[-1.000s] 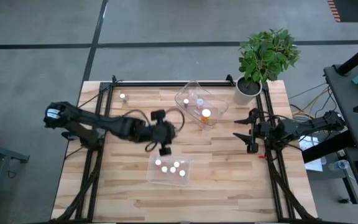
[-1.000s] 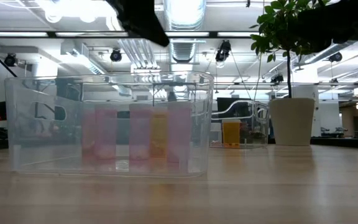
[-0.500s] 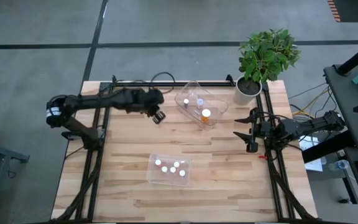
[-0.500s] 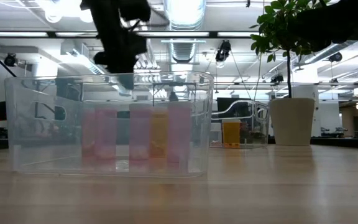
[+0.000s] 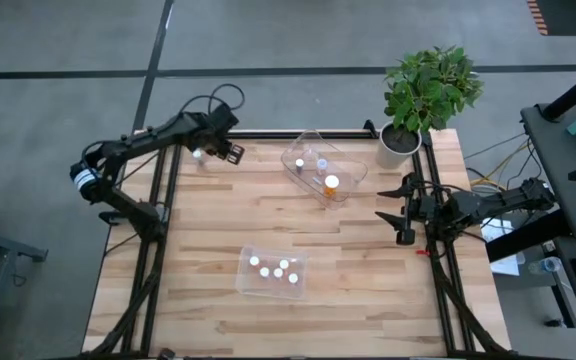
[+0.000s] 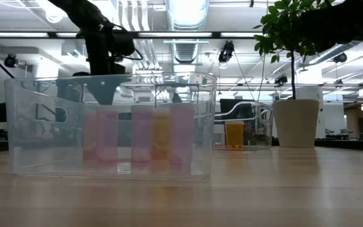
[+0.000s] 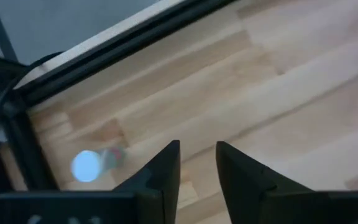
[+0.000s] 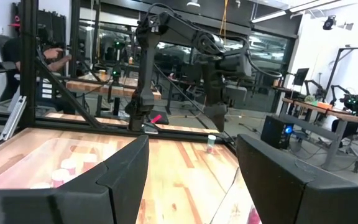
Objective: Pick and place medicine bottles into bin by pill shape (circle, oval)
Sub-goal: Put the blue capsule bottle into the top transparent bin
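One small white-capped medicine bottle (image 5: 198, 155) stands alone on its base near the table's far left corner; it also shows in the left wrist view (image 7: 86, 165) and the right wrist view (image 8: 211, 143). My left gripper (image 5: 233, 152) hovers just to its right, pointing steeply down. It is open by a narrow gap (image 7: 197, 158) with only bare wood between the fingers. Several bottles stand in the near clear bin (image 5: 249, 282), and a few more in the far clear bin (image 5: 348, 168), among them an orange one (image 5: 331, 184). My right gripper (image 5: 400, 213) waits open at the right edge.
A potted plant (image 5: 423, 95) stands at the far right corner. Black frame rails (image 5: 268, 133) run along the far edge and both sides. Bare wood lies between the two bins and along the near edge.
My left gripper has swung from above the near bin toward the table's far left corner, rolling as it went and sinking a little. It now hangs beside the lone bottle. The bottles and bins have not moved.
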